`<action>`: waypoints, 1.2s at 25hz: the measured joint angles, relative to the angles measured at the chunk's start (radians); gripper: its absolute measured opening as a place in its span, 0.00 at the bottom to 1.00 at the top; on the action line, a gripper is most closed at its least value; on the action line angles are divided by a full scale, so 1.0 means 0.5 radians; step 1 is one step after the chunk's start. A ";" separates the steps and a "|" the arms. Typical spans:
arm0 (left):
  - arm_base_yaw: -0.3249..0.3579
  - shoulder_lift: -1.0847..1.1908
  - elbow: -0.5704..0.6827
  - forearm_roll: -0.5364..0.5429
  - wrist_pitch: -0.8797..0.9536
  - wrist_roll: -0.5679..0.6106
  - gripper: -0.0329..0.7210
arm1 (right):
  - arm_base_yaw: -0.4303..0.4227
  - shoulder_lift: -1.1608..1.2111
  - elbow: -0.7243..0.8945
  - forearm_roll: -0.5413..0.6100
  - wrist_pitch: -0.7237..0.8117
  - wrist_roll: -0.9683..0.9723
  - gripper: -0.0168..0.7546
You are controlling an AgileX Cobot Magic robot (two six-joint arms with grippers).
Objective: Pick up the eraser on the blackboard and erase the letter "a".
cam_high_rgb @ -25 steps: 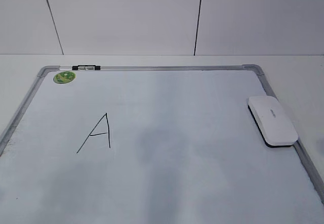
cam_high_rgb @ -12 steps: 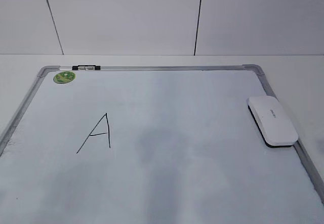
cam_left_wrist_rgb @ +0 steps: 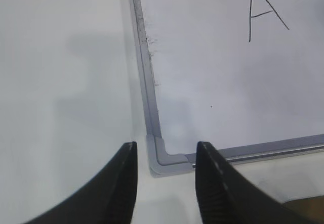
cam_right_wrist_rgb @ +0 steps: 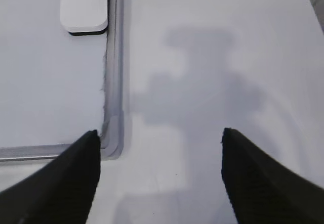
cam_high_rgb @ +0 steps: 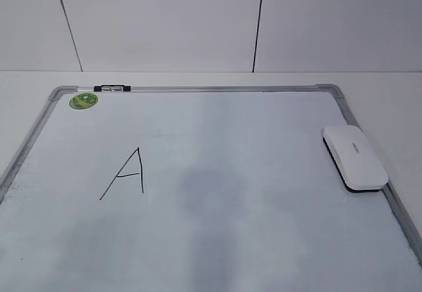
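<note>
Eraser count: one white rounded plastic eraser (cam_high_rgb: 354, 156) with a dark underside, lying on the right edge of the board, partly over the frame, nothing touching it.
Board count: one big white dry-erase blackboard (cam_high_rgb: 211, 239) with a grey metal frame, flat on the white table (cam_high_rgb: 389, 91).
Letters: just one that I can spot, an angular black marker "A" (cam_high_rgb: 125, 173), left of centre, well apart from the eraser.
Extras: one round green sticker (cam_high_rgb: 84, 100) in the far left corner, one small black clip (cam_high_rgb: 112, 88) on the top rail.
Outside cam only: sticker and clip, no arms showing.
Left wrist cam only: left gripper (cam_left_wrist_rgb: 164, 181), jaws a moderate gap apart, hanging empty over the board's near left corner.
Right wrist cam only: right gripper (cam_right_wrist_rgb: 159, 176) spread wide, empty, beside the near right corner, with the eraser further up the frame.
</note>
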 joint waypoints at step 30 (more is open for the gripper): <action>0.087 -0.492 0.000 -0.008 0.008 0.000 0.37 | -0.128 -0.360 0.000 -0.004 0.012 0.004 0.79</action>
